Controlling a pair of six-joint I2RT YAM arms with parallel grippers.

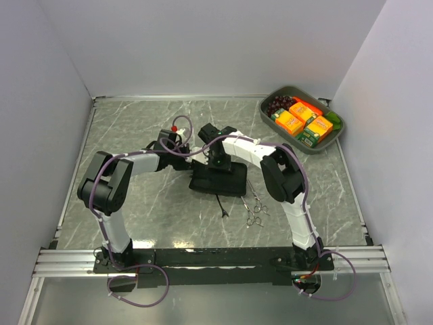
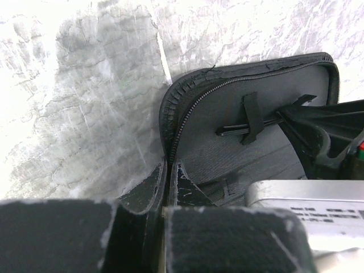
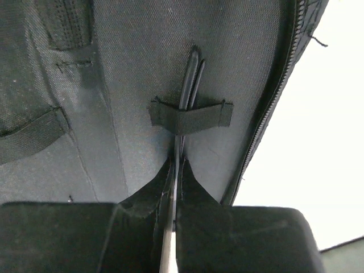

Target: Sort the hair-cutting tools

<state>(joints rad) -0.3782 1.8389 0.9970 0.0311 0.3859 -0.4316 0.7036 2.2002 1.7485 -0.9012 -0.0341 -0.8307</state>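
Jaws of the right gripper [image 3: 175, 199] squeeze a hair clip [image 3: 192, 74] under a strap [image 3: 193, 116] in the open case [image 1: 226, 181]. The left gripper [image 2: 169, 179] pinches the case's edge. Scissors [image 1: 256, 206] lie beside the case.

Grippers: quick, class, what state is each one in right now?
Left gripper: shut on the case edge.
Right gripper: shut on a clip.
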